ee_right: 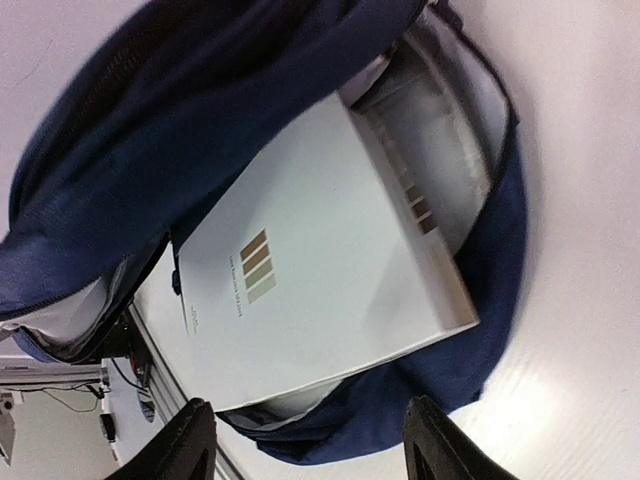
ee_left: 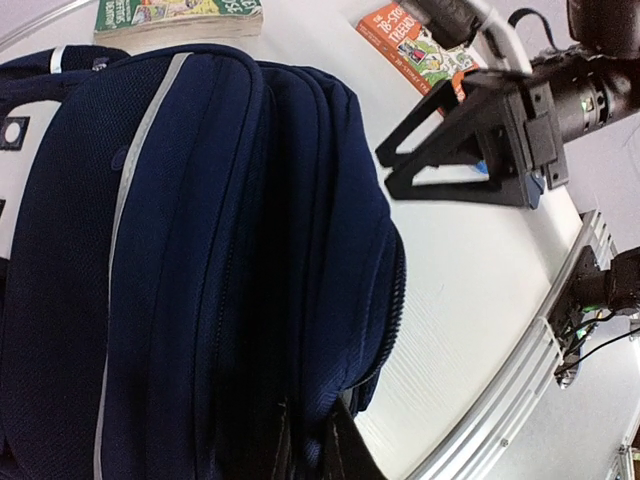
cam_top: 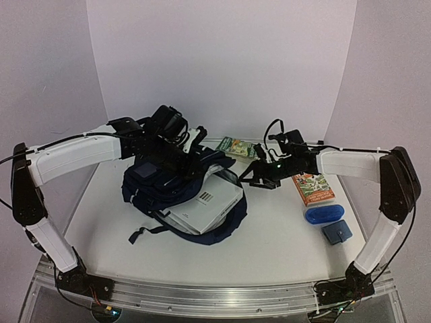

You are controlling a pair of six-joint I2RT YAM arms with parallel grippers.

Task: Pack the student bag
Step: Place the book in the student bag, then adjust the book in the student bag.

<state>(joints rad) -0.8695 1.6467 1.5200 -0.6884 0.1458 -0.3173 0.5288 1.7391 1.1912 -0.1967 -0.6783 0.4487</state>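
Student bag (cam_top: 145,178): navy fabric with pale stripes, lying centre-left on the worktop (cam_top: 283,235), mouth open toward 4 o'clock. Left arm reaches across from 9 o'clock; left fingers (ee_left: 345,462) narrow, pinching fabric at the bag's 12 o'clock edge and holding it raised. Right arm bends in from 3 o'clock; right fingers (ee_right: 190,445) spread wide, empty, hovering just beside the opening. White book (cam_top: 202,205) lies flat in the main compartment, partly sticking out.
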